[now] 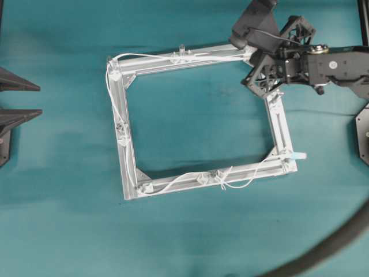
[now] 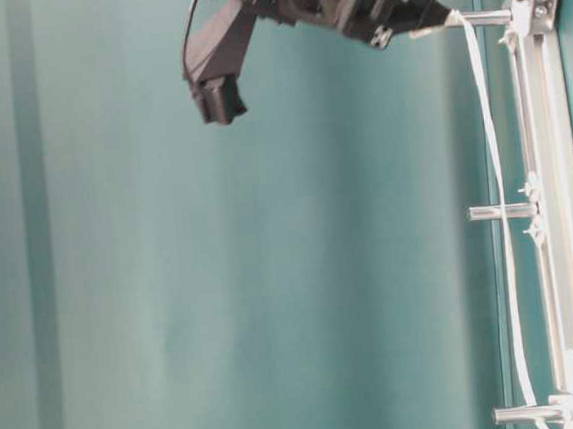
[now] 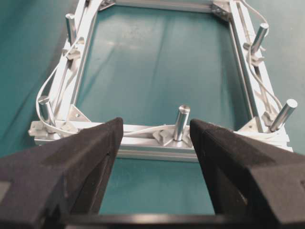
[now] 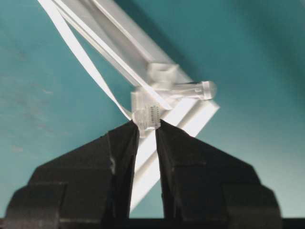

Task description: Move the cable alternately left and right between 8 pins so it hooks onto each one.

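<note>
In the right wrist view, the right gripper point(image 4: 145, 126) pinches the clear plug point(image 4: 147, 117) of the cable point(image 4: 78, 55) at lower centre; the flat white cord runs from there toward the upper left, along the silver frame point(image 4: 119, 40). One of the pins point(image 4: 198, 89) lies just behind the plug, pointing right. Overhead, the cable follows the frame's top, left and bottom rails. The left gripper point(image 3: 155, 138) stands wide, holding nothing. A dark grey hose point(image 1: 328, 245) crosses the lower right.
</note>
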